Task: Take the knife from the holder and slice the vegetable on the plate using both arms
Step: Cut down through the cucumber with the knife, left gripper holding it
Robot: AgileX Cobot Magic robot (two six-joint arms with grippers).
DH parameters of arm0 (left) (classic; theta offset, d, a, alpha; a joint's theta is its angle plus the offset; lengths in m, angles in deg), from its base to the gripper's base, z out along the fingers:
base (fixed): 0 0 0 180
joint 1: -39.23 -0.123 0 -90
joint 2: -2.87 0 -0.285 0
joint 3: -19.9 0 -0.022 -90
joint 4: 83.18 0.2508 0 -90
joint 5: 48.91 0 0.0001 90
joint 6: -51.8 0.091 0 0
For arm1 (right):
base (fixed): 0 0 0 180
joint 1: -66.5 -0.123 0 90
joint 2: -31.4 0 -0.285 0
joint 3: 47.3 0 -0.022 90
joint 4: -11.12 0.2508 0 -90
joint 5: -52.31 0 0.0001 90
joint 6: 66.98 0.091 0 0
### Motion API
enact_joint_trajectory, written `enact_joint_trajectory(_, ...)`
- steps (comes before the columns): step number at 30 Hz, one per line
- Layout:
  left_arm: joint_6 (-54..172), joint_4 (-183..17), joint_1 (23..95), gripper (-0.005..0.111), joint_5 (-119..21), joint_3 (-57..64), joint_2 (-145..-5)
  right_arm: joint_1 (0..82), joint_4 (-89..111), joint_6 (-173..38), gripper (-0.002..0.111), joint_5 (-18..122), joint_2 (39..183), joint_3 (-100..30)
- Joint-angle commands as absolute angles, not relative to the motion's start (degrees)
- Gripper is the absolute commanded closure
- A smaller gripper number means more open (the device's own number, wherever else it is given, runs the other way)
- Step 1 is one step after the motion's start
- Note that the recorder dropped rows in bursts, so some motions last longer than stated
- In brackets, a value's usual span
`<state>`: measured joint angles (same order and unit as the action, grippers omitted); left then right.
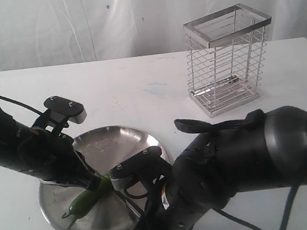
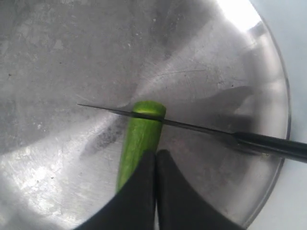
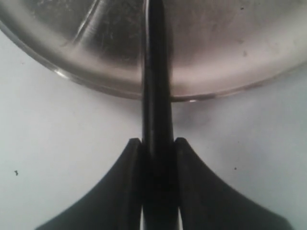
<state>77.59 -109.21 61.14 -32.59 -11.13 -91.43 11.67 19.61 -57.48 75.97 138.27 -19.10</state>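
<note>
Slicing a glossy green vegetable (image 2: 140, 139) on the round brushed-steel plate (image 2: 67, 57) with a slim black knife (image 2: 196, 128).
Right gripper (image 3: 158, 143) pinches the knife by its handle; left gripper (image 2: 156, 154), fingers pressed together, rests on the vegetable.

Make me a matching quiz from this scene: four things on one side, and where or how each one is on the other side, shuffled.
Things:
1 knife
2 vegetable
3 holder
4 plate

States:
A upright and empty, apart from the plate
B under the tip of the left gripper
C handle clamped in the right gripper
D flat beneath the vegetable

Pairs: 1-C; 2-B; 3-A; 4-D
</note>
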Motion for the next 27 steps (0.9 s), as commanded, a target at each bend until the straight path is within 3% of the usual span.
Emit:
enact_joint_trajectory(1, 77.11, -110.17, 60.85, 0.107, -31.65, -11.6, -91.01, 11.59, 18.09, -58.1, 0.108, 76.46, 139.46, -21.03)
enact_joint_trajectory(11, 77.26, -108.62, 60.85, 0.107, -27.9, -11.6, -92.12, 11.59, 17.31, -58.1, 0.108, 79.19, 139.9, -23.77)
enact_joint_trajectory(18, 77.26, -108.41, 60.85, 0.085, -28.7, -11.6, -96.82, 11.59, 17.31, -58.1, 0.108, 82.46, 139.9, -23.77)
enact_joint_trajectory(27, 76.98, -108.41, 60.85, 0.084, -31.37, -11.6, -102.15, 11.59, 17.31, -58.1, 0.108, 83.3, 139.9, -23.77)
